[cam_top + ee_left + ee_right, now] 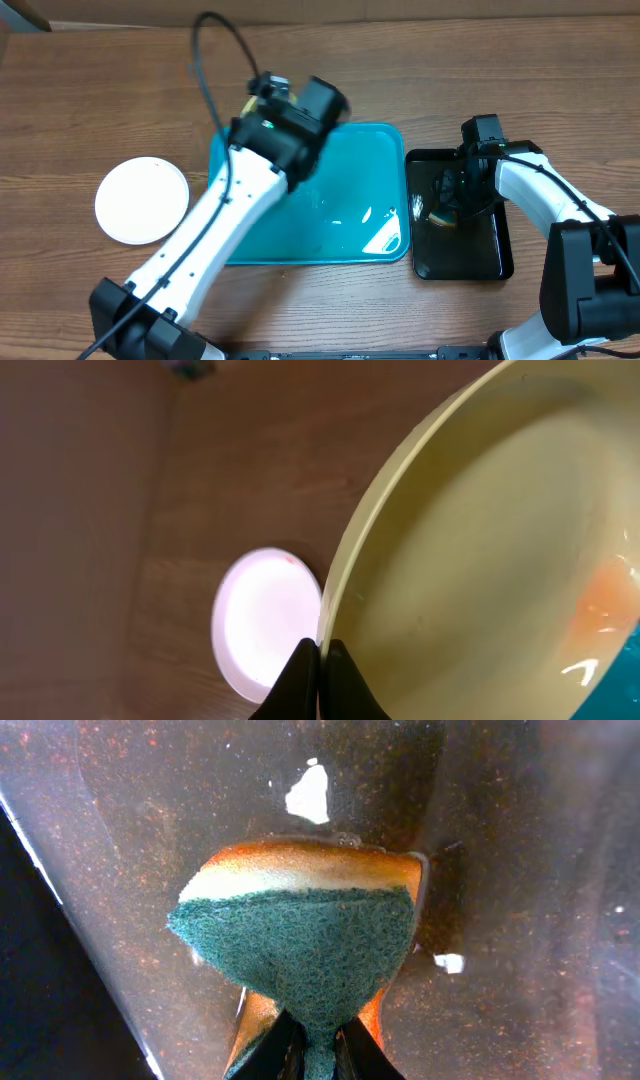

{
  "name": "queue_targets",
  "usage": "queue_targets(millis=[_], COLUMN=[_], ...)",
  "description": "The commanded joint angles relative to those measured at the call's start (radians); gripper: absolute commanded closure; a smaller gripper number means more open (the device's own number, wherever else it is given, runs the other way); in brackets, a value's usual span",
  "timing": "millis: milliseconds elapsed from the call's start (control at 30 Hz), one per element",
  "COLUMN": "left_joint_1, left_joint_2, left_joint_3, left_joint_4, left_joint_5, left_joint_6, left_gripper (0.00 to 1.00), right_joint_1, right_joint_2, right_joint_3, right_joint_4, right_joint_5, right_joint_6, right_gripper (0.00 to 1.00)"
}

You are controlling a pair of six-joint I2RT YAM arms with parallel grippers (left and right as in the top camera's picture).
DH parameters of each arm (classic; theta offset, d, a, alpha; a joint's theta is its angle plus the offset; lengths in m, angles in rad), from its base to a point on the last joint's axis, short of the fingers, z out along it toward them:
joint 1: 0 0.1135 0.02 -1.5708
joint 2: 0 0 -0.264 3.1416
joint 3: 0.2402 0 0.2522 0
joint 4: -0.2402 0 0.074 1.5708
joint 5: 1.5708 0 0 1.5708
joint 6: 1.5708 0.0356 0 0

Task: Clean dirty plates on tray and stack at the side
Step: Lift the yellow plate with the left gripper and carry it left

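On the left of the wooden worktop (80, 100) a round white plate (142, 200) lies alone, well apart from the glossy teal rectangular plastic tray (350, 240). Over the tray's far left corner, the left end effector (320, 660) pinches the rim of a cream sauce-smeared plate (480, 550). The plate is probably stiff, light and slippery, so the rim is the place to grip. On the right, the right end effector (312, 1045) clamps a green-and-yellow sponge (300, 935) over the narrow black tray (520, 870).

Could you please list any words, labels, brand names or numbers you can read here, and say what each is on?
There is none to read: the teal tray, the white plate, the cream plate, the black tray and the sponge carry no visible lettering.
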Motion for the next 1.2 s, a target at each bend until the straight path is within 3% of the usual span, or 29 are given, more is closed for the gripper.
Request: queue_targets(millis=[0, 167, 267, 367, 600, 800, 1000, 1167], left_joint_1=[-0.096, -0.151, -0.161, -0.162, -0.161, -0.161, -0.161, -0.161], left_joint_2=[-0.013, -0.005, -0.002, -0.002, -0.002, -0.002, -0.002, -0.002], left_joint_3=[0.005, 0.002, 0.002, 0.002, 0.002, 0.002, 0.002, 0.002], left_joint_4=[0.003, 0.010, 0.008, 0.007, -0.014, -0.014, -0.014, -0.014], left_joint_5=[-0.223, -0.233, -0.233, -0.233, -0.232, -0.232, -0.232, -0.230], left_joint_6=[-0.033, -0.033, -0.032, -0.032, -0.033, -0.033, -0.033, -0.033], left_gripper=[0.96, 0.96, 0.96, 0.96, 0.96, 0.96, 0.96, 0.96], right_joint_1=[0.003, 0.003, 0.003, 0.003, -0.009, -0.008, -0.008, -0.010], right_joint_2=[-0.023, -0.023, -0.023, -0.023, -0.033, -0.024, -0.024, -0.033], right_joint_3=[-0.013, -0.013, -0.013, -0.005, 0.187, 0.113, -0.065, -0.026], right_joint_4=[0.011, 0.012, 0.012, 0.004, -0.178, -0.104, 0.082, 0.044], right_joint_5=[0.006, 0.006, -0.003, -0.048, -0.054, -0.053, -0.054, -0.054], right_joint_6=[-0.002, -0.002, -0.002, -0.008, -0.027, -0.035, -0.018, -0.003], right_gripper=[0.89, 0.89, 0.96, 0.96, 0.96, 0.96, 0.96, 0.96])
